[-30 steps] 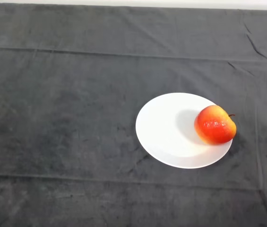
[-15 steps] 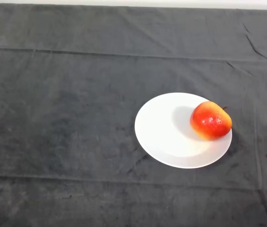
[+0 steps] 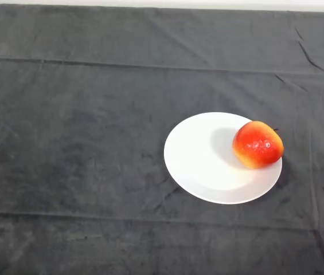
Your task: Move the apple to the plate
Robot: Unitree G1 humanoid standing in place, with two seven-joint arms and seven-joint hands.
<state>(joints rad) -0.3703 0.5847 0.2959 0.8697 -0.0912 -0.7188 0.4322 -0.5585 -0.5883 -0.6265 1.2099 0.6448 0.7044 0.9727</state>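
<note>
Apple (image 3: 257, 144) sits on the right edge of the white plate (image 3: 202, 166), right of centre on the dark-clothed worktop (image 3: 70, 143), so the move looks done; no hand shows, its fingers untellable.
</note>
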